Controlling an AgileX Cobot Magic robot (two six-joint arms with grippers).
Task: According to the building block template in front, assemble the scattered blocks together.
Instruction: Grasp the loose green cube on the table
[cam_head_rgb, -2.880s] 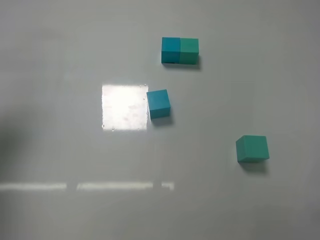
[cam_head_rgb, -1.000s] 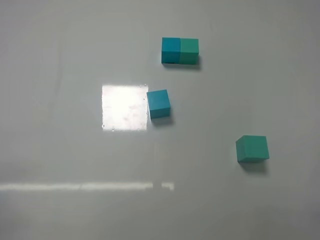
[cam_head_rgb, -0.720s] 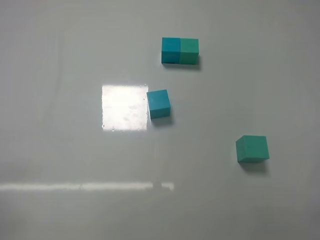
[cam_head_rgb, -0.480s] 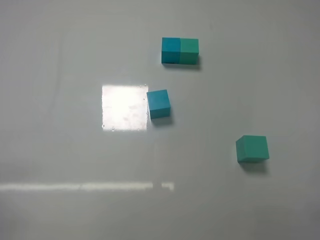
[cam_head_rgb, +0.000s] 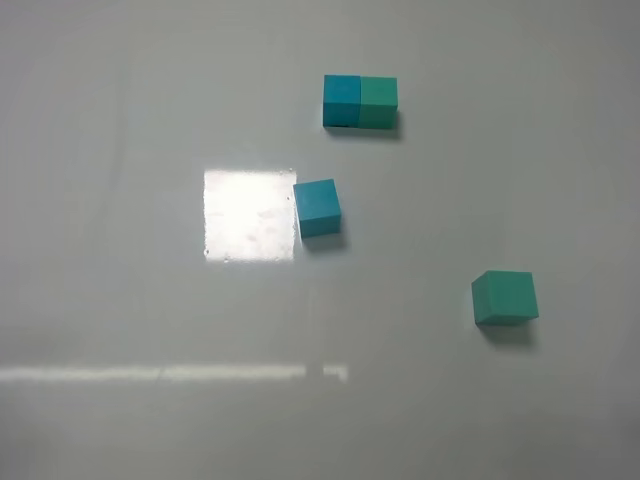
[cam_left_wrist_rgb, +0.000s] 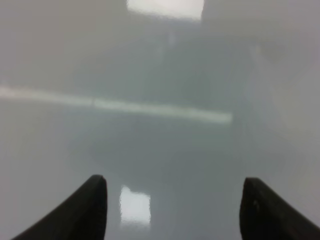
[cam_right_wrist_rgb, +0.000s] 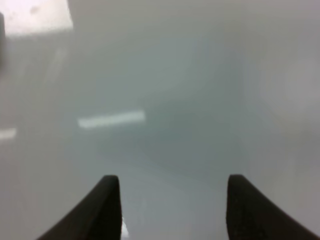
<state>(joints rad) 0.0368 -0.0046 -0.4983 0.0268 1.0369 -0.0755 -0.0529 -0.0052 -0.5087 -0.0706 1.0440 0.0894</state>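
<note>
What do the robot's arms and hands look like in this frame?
Only fingertips show, in the wrist views. The left hand has two matte black fingers tapering to rounded tips; the right hand has a matching black pair. No cables, markings or arm links are visible anywhere.

The pale grey tabletop (cam_head_rgb: 120, 150) is smooth and glossy, throwing back bright glare. The cyan-blue cube (cam_head_rgb: 318, 207), teal-green cube (cam_head_rgb: 505, 297) and joined blue-green pair (cam_head_rgb: 360, 101) look matt and plain.
</note>
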